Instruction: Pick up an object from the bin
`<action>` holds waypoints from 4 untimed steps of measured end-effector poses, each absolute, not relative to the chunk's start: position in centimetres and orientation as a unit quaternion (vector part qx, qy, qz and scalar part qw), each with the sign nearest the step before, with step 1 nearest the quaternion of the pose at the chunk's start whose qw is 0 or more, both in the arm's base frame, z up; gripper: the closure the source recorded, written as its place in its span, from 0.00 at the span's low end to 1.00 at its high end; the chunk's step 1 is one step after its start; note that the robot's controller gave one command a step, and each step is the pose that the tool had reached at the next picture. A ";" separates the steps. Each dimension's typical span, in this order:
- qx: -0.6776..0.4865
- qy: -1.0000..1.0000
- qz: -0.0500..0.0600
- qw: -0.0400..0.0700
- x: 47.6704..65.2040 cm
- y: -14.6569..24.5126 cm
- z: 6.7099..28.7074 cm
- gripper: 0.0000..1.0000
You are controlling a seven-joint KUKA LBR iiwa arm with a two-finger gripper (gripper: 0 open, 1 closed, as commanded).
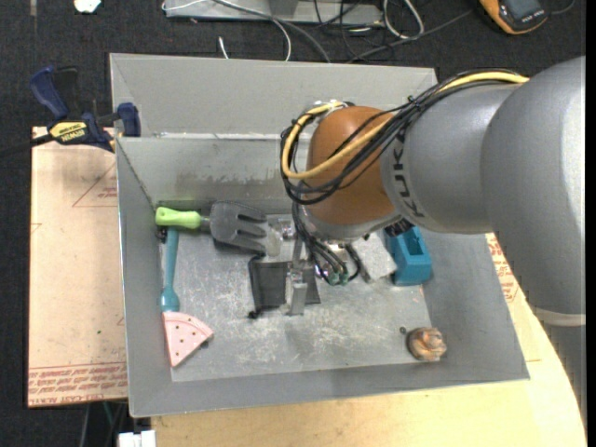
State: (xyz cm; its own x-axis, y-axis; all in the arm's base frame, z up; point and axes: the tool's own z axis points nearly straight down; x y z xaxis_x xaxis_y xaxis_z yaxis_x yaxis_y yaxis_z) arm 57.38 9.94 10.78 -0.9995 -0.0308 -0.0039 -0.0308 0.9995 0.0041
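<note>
My grey arm (503, 147) comes in from the right, its thick last link sloping down and to the left. The wrist wears a rounded orange cover (349, 170), and yellow and black cables (296, 152) loop across it and back along the arm. Below the cover my hand (285, 291) points down, set low, slightly left of the wrist.

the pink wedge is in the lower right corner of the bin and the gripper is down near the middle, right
No. The camera view shows the pink wedge in the lower left corner of the bin; the gripper is down near the middle.
</note>
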 end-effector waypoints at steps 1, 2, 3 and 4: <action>0.012 1.000 0.001 0.003 57.1 7.3 7.1 1.00; 0.013 1.000 0.001 0.003 57.1 7.3 7.1 1.00; 0.007 1.000 0.001 0.001 56.5 7.3 13.0 1.00; 0.004 1.000 0.001 0.001 56.4 7.5 21.4 1.00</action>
